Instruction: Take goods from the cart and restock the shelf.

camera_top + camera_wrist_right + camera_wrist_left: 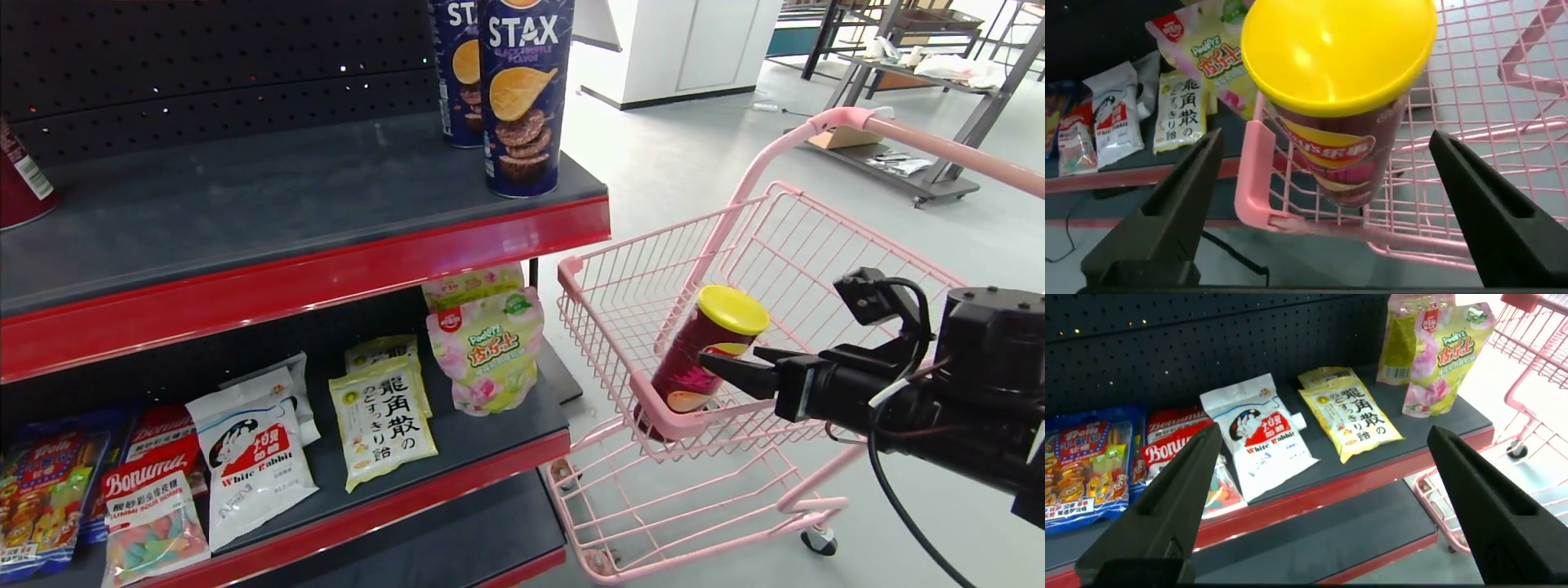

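Hovering w/ fingers spread wide, right gripper [728, 359] faces yellow-lidded can [682, 369] (leaning in pink cart [620, 302]); left gripper [1323, 431] also wide.

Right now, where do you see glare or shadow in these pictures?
Head view: the upper shelf shades the snack bags below. Right wrist view: a sheen lies on the yellow lid. Left wrist view: the floor beside the pink pouch glares white.
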